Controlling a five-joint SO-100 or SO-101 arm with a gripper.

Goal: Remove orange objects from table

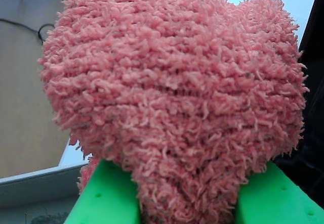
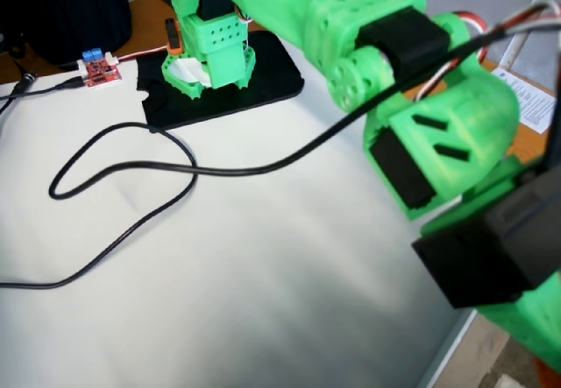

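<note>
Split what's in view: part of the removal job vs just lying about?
Job:
- fuzzy pinkish-orange plush object, held between the jaws in the wrist view
- green two-finger gripper

Lying about:
- black cable looped on the white table
- small red circuit board
- black flat base plate
- printed paper sheet

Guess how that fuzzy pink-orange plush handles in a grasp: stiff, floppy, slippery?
The fuzzy plush probably squashes rather than holding shape: its looped yarn pile bulges out above the green fingers in the wrist view. Likely light for its bulk, being all fluffy fabric. Slipping seems unlikely, since the shaggy surface should catch, though loops might snag.
</note>
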